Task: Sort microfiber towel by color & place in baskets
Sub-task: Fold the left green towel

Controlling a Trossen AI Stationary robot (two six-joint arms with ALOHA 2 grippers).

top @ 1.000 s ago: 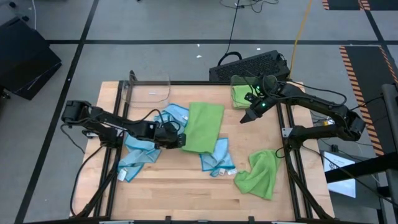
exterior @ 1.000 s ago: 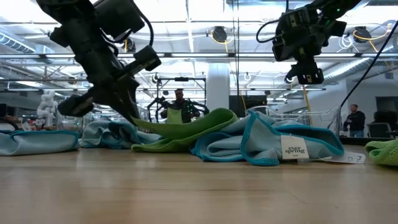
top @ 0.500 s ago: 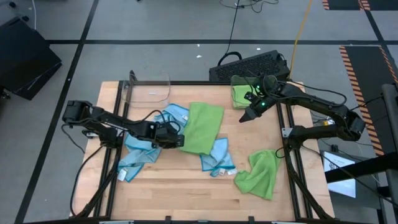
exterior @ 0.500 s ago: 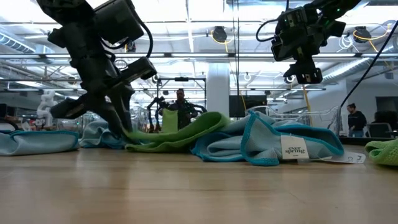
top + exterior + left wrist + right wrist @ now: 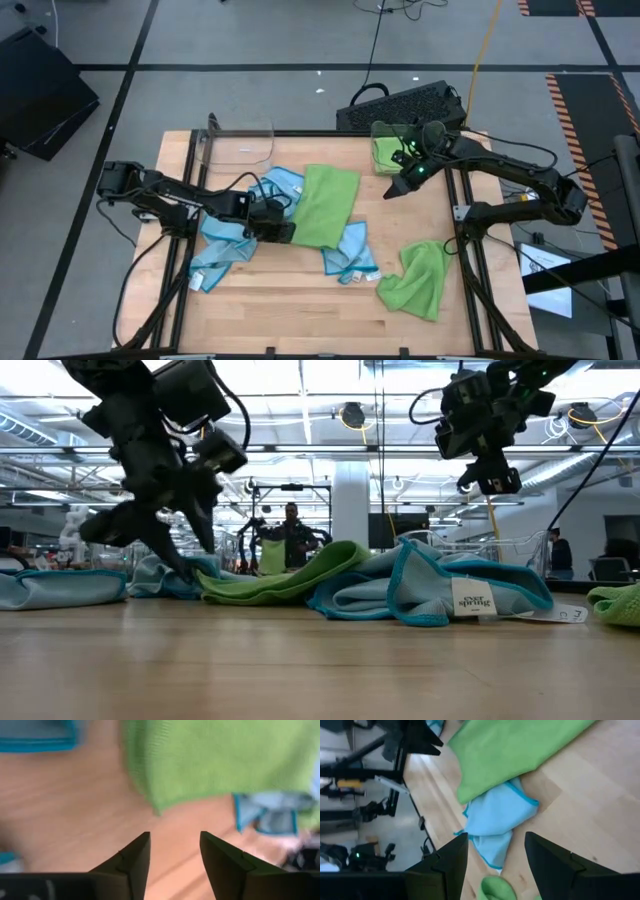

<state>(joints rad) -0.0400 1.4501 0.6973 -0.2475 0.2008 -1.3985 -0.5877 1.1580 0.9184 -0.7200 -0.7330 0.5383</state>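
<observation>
Nearest me: crumpled green towel [image 5: 415,281] at table's [image 5: 300,300] front right, blue towel [image 5: 348,256] just beside it. I see left gripper [image 5: 283,231] low at left edge of flat green towel [image 5: 327,204] mid-table, fingers [image 5: 132,860] apart, nothing between them, bare wood under. More blue towels [image 5: 225,245] under left arm. Right gripper [image 5: 395,189] raised near right rear, fingers parted, empty. Far edge: clear basket [image 5: 238,142] at left rear; right rear basket [image 5: 388,150] holds green towel.

Grey floor [image 5: 250,40], bright ceiling lights [image 5: 300,385].
</observation>
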